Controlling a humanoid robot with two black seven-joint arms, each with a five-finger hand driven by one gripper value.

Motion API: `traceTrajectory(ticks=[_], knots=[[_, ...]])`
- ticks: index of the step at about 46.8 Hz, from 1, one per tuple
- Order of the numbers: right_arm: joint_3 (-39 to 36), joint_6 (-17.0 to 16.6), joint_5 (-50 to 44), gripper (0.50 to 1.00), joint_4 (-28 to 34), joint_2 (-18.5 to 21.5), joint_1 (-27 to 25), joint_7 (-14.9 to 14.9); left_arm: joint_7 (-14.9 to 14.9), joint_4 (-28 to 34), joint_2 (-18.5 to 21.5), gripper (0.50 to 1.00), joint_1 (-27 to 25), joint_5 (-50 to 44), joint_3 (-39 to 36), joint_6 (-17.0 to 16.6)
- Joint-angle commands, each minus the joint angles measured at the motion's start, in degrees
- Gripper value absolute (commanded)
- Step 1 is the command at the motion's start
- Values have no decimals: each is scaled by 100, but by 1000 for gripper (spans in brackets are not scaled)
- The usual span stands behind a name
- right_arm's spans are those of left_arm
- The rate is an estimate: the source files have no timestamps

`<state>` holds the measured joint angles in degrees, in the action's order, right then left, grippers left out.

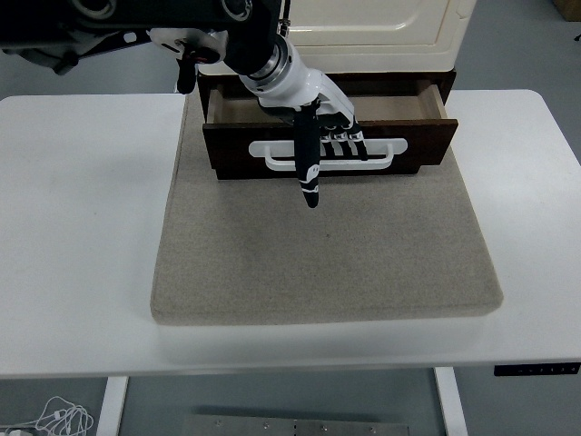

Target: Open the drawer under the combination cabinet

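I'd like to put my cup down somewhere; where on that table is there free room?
Bare table lies left and right of the grey mat, whose front half is free too. It's crowded at the back, where the left hand hooks the drawer's white handle below the cream cabinet.

The cabinet (372, 27) is cut off by the top edge.

Robot test lab, not a home; bare white table (82, 227) on a plain grey floor (517, 45), loose cable (56, 418) underneath (coiled by the leg), grey mat (327, 263) as staging, lone cabinet (372, 23) on it
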<state>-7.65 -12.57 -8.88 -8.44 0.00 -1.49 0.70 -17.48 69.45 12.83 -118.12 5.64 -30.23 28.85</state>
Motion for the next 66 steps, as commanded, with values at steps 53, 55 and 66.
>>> traceTrajectory(ticks=[53, 55, 66], knots=[[0, 0, 0, 926, 0, 0, -1, 0, 34, 474, 150, 1000, -176, 16, 184, 86], [0, 0, 0, 926, 0, 0, -10, 0, 34, 465, 150, 1000, -176, 16, 184, 69], [0, 0, 0, 926, 0, 0, -1, 0, 34, 456, 150, 1000, -176, 25, 176, 25]])
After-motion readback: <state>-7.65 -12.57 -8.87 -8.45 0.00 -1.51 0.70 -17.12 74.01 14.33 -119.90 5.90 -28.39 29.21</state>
